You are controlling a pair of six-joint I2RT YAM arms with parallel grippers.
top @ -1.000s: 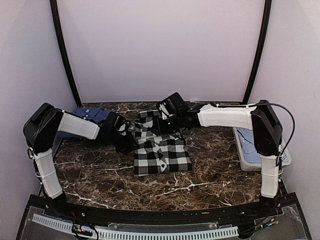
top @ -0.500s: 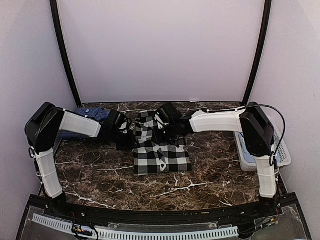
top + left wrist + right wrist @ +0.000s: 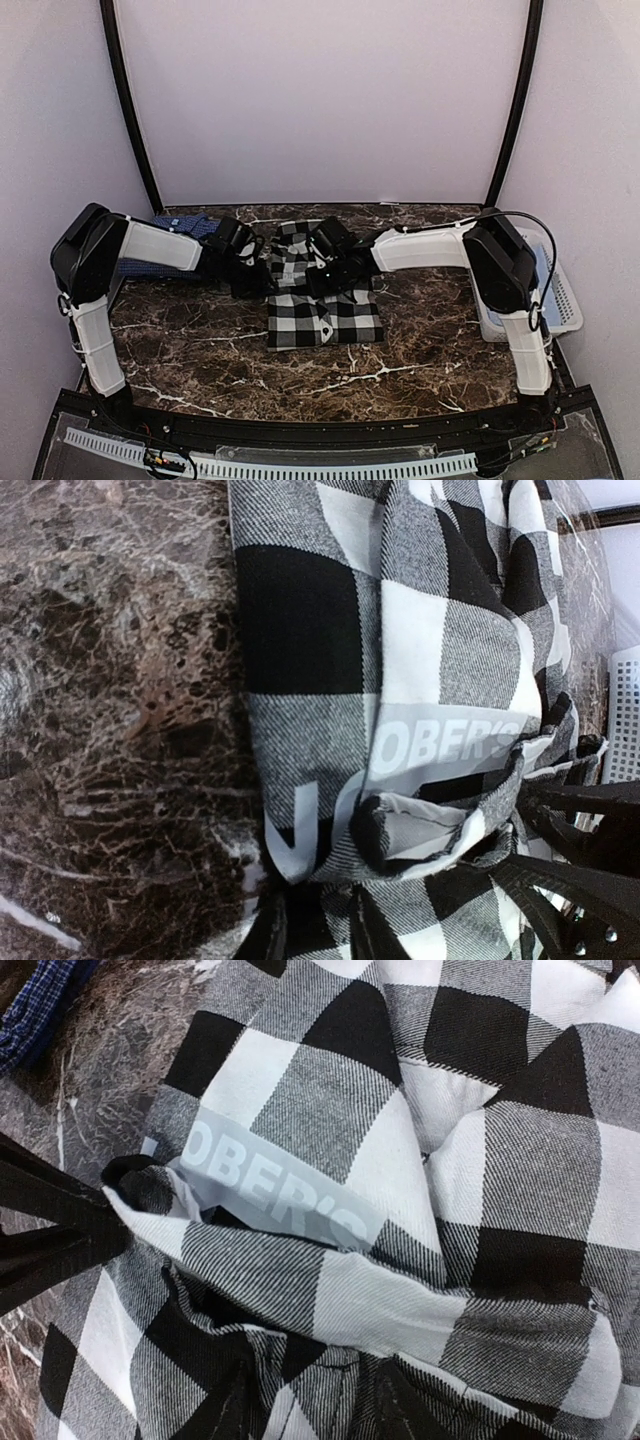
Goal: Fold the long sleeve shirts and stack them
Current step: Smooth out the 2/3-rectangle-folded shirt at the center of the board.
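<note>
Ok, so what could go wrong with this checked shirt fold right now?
The left tool and right tool work the same bunched spot of the checked shirt, very close together. They might knock into each other, or tug the cloth apart and spoil the neat lower fold. The dark blue shirt lies beneath the left arm, which could drag it when it moves.
</note>
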